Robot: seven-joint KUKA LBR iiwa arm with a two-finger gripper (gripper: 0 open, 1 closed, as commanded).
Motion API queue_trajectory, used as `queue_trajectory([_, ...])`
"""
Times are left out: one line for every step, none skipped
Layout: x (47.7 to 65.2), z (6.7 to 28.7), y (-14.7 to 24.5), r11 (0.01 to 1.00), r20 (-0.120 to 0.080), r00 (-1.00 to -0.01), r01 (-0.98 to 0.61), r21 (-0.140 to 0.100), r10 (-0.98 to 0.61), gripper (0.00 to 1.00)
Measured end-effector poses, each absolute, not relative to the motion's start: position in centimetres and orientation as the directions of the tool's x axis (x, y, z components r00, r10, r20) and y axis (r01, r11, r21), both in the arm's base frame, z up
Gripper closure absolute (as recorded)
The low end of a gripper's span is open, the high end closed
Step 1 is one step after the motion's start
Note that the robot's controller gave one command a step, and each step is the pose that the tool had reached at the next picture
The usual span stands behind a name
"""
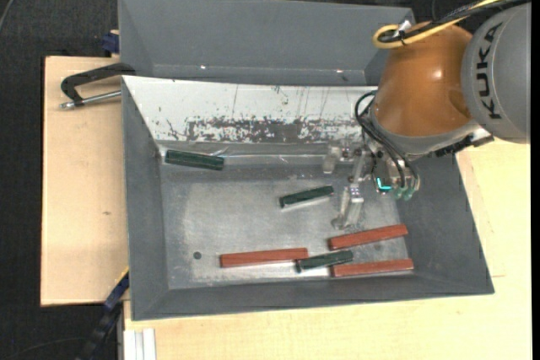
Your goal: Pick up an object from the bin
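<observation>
My gripper [347, 213] hangs low in the right half of the bin, under the orange wrist cover. Its tip is just above the left end of a red-brown bar [368, 237] that lies slightly tilted on the floor. A dark green bar [305, 197] lies just to the gripper's left, apart from it. Nothing shows held in the gripper. Nearer the front wall, a second red-brown bar [374, 268] lies end to end with a short dark green bar [324, 263].
A long red-brown bar [263, 258] lies along the front of the bin at the centre. Another dark green bar [194, 158] rests at the back left by the scratched back wall. The arm and its orange cover overhang the bin's right rear corner.
</observation>
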State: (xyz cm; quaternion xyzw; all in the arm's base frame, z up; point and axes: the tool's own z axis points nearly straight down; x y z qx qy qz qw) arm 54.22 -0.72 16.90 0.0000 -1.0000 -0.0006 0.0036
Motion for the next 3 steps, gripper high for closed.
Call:
queue_trajectory([58.8, 6.7, 1.4, 0.987, 0.001, -0.987, -0.163, 0.002, -0.163, 0.0])
queue_trajectory([58.9, 7.1, 1.3, 0.987, -0.004, -0.987, -0.161, 0.001, -0.161, 1.0])
queue_trajectory([56.8, 21.5, 1.5, 0.966, -0.015, -0.966, -0.258, -0.002, -0.258, 1.0])
